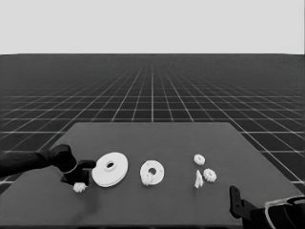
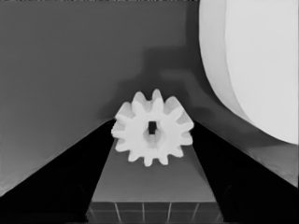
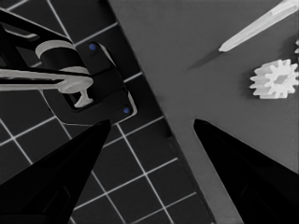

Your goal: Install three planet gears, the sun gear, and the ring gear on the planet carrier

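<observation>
The left gripper (image 1: pixel 81 183) sits at the lower left of the head view, over the table's left end, with a small white toothed planet gear (image 1: pixel 79 187) under its tips. In the left wrist view that gear (image 2: pixel 153 128) lies between the two dark fingers (image 2: pixel 60 182), which stand wide apart beside it; whether they touch its teeth cannot be told.

Just right of the gripper in the head view lies the larger white round part (image 1: pixel 110 169), a flat disc with a small centre hole. Near the picture's centre is the smaller white round part (image 1: pixel 152 172), with a wider hole and one small white gear (image 1: pixel 149 178) on its near edge.

To the right of centre, two more small white toothed gears lie on the dark table (image 1: pixel 157 210): one farther back (image 1: pixel 199 159), one nearer (image 1: pixel 209 175), with a thin white piece (image 1: pixel 198 180) just beside the nearer one.

The right gripper (image 1: pixel 234 202) waits at the lower right corner, its fingers (image 3: pixel 243 163) spread apart and empty.
</observation>
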`<state>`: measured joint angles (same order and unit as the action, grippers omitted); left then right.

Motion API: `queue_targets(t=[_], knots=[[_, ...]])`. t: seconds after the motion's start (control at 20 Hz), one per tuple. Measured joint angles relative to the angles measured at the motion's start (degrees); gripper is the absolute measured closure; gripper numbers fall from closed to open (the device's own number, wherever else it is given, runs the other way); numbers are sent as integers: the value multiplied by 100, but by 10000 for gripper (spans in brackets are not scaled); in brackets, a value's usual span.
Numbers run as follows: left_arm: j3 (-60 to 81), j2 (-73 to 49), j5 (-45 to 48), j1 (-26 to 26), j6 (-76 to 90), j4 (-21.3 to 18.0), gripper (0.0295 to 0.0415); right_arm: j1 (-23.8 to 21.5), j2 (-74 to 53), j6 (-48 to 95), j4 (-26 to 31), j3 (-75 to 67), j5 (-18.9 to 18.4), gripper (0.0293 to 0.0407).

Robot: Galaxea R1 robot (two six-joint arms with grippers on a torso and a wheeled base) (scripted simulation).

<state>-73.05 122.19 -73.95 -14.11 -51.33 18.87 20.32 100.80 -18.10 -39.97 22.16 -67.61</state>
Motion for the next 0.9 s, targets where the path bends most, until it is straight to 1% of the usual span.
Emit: queue_targets(t=[0.05,0.4,0.45,0.5,0.55,0.7,0.9], knots=[[-1,0,1,1,0,1,398,0,0,0,0,0,0,315],[-1,0,1,1,0,1,398,0,0,0,0,0,0,315],[434,-227,-364,433,-93,-337,398,0,0,0,0,0,0,315],[629,-340,-579,787,-126,-584,398,0,0,0,0,0,0,315],[709,-387,-704,1002,-137,-742,398,0,0,0,0,0,0,315],[768,-422,-846,1243,-140,-931,398,0,0,0,0,0,0,315],[775,-427,-878,1294,-139,-975,398,0,0,0,0,0,0,315]])
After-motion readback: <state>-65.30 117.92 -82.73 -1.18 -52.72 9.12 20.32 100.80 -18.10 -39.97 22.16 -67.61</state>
